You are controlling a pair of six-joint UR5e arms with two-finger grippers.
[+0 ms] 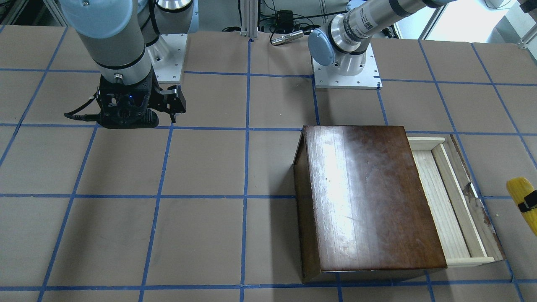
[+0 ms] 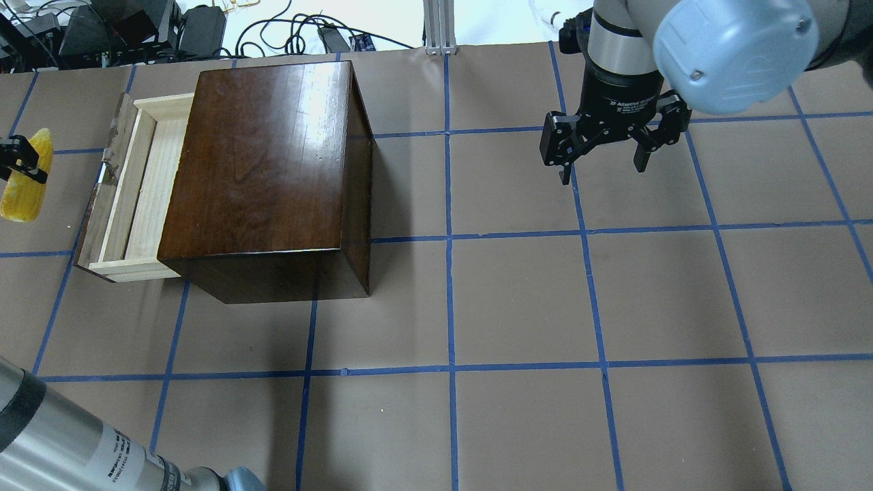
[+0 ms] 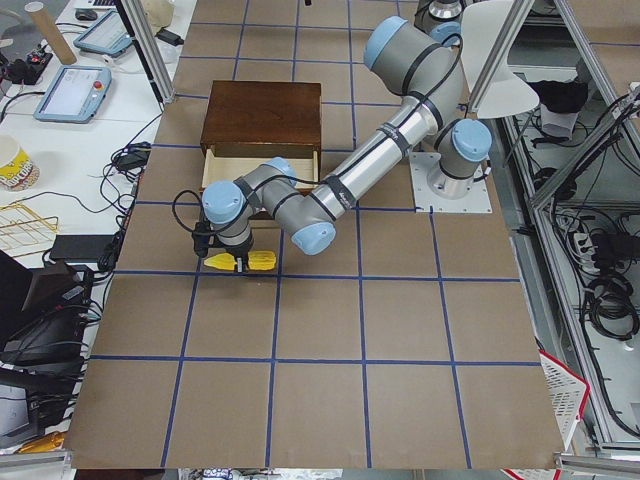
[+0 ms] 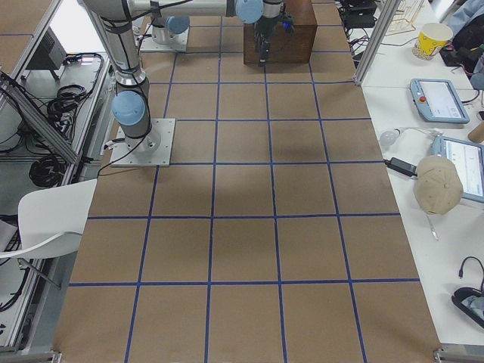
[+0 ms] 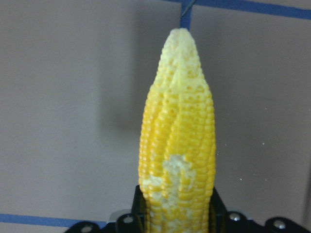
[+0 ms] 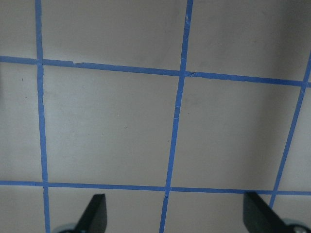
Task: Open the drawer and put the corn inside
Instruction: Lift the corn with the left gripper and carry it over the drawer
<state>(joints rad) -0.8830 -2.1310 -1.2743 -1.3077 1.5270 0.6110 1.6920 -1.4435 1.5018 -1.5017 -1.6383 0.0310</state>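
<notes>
The drawer [image 2: 146, 184] stands pulled out of the glossy dark box [image 2: 266, 157], its pale wooden tray bare and open to view, the worn brown front panel [image 2: 102, 198] at the outer end. The corn [image 5: 177, 145] is not in it: the cob sits out past the front panel, with a strip of bare worktop [image 2: 518, 293] between them. The left gripper [image 3: 228, 258] is pinching the cob, its black fingers pressed against both sides of the thick part while the paler tip points away from the wrist camera. A soft shadow falls on the worktop beside the cob (whether it rests on the surface or hangs just above it is hard to tell). The right gripper [image 2: 603, 170] hangs over the blue-taped grid well apart from the box, its fingers spread wide and holding nothing, pointing down at the worktop
</notes>
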